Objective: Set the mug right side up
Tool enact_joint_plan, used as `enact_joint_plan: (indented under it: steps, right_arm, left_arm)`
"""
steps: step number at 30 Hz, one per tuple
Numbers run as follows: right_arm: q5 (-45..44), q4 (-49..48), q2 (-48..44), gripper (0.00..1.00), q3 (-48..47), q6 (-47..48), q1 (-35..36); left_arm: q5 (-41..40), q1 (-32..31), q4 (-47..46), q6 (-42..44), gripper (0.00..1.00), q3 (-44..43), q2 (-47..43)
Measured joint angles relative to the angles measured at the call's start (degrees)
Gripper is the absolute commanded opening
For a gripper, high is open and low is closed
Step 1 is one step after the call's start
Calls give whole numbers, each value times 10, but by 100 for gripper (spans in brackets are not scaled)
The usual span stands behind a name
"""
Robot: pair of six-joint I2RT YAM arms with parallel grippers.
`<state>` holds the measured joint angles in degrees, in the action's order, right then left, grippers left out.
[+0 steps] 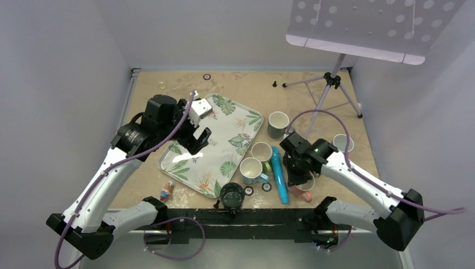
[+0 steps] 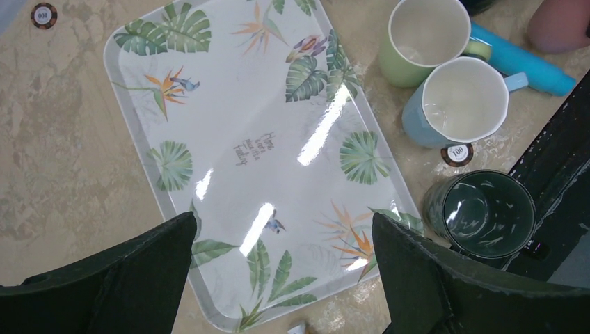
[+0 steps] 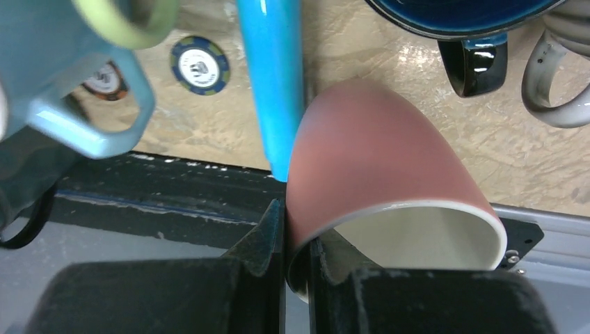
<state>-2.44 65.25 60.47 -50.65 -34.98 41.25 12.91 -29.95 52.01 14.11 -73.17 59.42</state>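
The pink mug (image 3: 376, 160) with a white inside fills the right wrist view, its mouth toward the camera. My right gripper (image 3: 298, 229) is shut on its rim, one finger outside the wall and one inside. In the top view the pink mug (image 1: 303, 192) shows under my right gripper (image 1: 297, 178) near the front edge, beside the blue cylinder (image 1: 279, 175). My left gripper (image 1: 197, 134) is open and empty above the leaf-print tray (image 1: 224, 115). In the left wrist view its fingers (image 2: 132, 278) spread over the tray (image 2: 139, 90).
Several upright mugs stand near: green (image 1: 261, 151), light blue (image 1: 251, 170), dark green glass (image 1: 232, 195), grey-green (image 1: 278, 124), white (image 1: 343, 143). A tripod (image 1: 330, 84) with a white perforated board stands at the back right. Poker chips (image 1: 266, 188) lie on the table. A black rail (image 1: 252, 216) runs along the front edge.
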Motion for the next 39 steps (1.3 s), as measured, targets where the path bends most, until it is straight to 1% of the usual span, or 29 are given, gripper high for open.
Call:
enact_joint_plan:
  steps: [3, 4, 6, 8, 11, 12, 13, 14, 17, 20, 22, 24, 26, 28, 31, 34, 37, 39]
  right_arm:
    - [-7, -12, 44, 0, 13, 3, 0]
    - [-8, -20, 63, 3, 17, 6, 0]
    - [-10, -34, 90, 22, 22, 10, 0]
    - [-12, -39, 96, 37, 20, 13, 0]
    - [-17, -44, 90, 74, 19, 17, 1]
    - [-22, -44, 88, 84, 16, 18, 1]
    - [-27, -42, 85, 90, 10, 19, 1]
    - [-31, -38, 82, 93, 0, 18, 1]
    - [-45, -27, 64, 96, -47, 18, 1]
    - [-58, -44, 33, 98, -113, 19, 1]
    - [-67, -84, 12, 99, -136, 21, 1]
    - [-88, -150, -3, 99, -139, 28, -1]
    - [-101, -227, -5, 99, -130, 41, -17]
    - [-108, -303, 0, 99, -108, 53, -53]
    - [-143, -415, -8, 99, -47, 71, -150]
    - [-185, -488, -63, 99, 29, 95, -252]
    - [-219, -540, -139, 99, 80, 118, -328]
    - [-239, -582, -179, 99, 101, 131, -362]
  left_arm:
    - [-2, 0, -1, 0, 100, 5, 4]
    - [-3, 0, -2, 0, 100, 7, 5]
    - [-3, 0, -2, 0, 100, 9, 4]
    - [-5, 0, -4, 0, 100, 11, 4]
    - [-13, 0, -7, 0, 100, 20, -1]
    - [-15, 0, -9, 0, 100, 22, -2]
    - [-18, 0, -10, 0, 100, 25, -3]
    - [-23, 1, -13, 0, 100, 28, -3]
    - [-39, 13, -37, -1, 100, 47, -6]
    - [-58, 52, -72, -12, 100, 77, -7]
    - [-75, 83, -113, -31, 100, 110, -8]
    - [-90, 114, -161, -56, 100, 156, -17]
    - [-100, 144, -194, -76, 100, 196, -28]
    - [-103, 185, -230, -96, 100, 235, -44]
    - [-103, 255, -288, -122, 100, 291, -86]
    - [-97, 309, -334, -125, 100, 336, -131]
    - [-83, 353, -366, -115, 100, 369, -162]
    - [-71, 379, -377, -115, 100, 385, -172]
